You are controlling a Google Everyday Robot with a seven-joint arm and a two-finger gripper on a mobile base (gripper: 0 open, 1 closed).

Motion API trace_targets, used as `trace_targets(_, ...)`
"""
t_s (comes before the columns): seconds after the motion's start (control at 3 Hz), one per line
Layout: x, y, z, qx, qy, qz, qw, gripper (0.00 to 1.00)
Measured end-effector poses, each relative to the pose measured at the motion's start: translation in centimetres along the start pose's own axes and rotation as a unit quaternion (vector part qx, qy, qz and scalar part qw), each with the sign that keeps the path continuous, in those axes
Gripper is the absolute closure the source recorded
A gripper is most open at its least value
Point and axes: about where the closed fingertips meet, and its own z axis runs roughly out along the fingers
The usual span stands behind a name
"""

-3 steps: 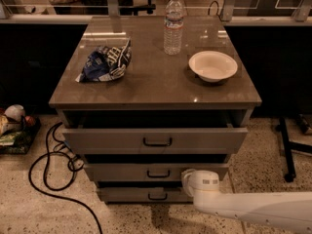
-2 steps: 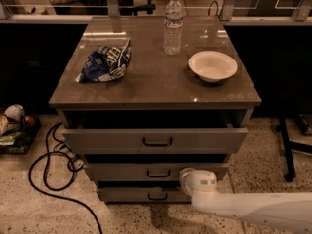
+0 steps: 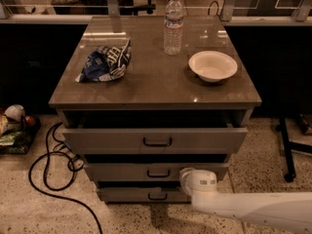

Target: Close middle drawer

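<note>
The middle drawer (image 3: 117, 172) is the second grey-beige front of the cabinet, with a small black bar handle (image 3: 158, 173). It stands a little way out, less far than the top drawer (image 3: 107, 140) above it. My gripper (image 3: 185, 175) is at the end of the white arm (image 3: 253, 211), which comes in from the lower right. It is against the middle drawer's front, just right of the handle. Its tip is hidden behind the wrist.
The bottom drawer (image 3: 126, 195) also stands slightly out. On the cabinet top (image 3: 156, 89) are a water bottle (image 3: 173, 24), a white bowl (image 3: 213, 66) and a blue chip bag (image 3: 105, 62). A black cable (image 3: 48, 179) loops on the floor at the left. A black stand (image 3: 286, 145) is at the right.
The arm's end has hardly moved. The drawers look about the same.
</note>
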Motion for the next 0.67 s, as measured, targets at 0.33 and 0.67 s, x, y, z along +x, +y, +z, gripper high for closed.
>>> trace_targets(0.33, -0.04, 0.03, 0.04, 0.000, 0.000, 0.000, 1.0000, 0.61)
trace_targets(0.67, -0.08, 0.05, 0.09, -0.001, -0.001, 0.000, 1.0000, 0.38)
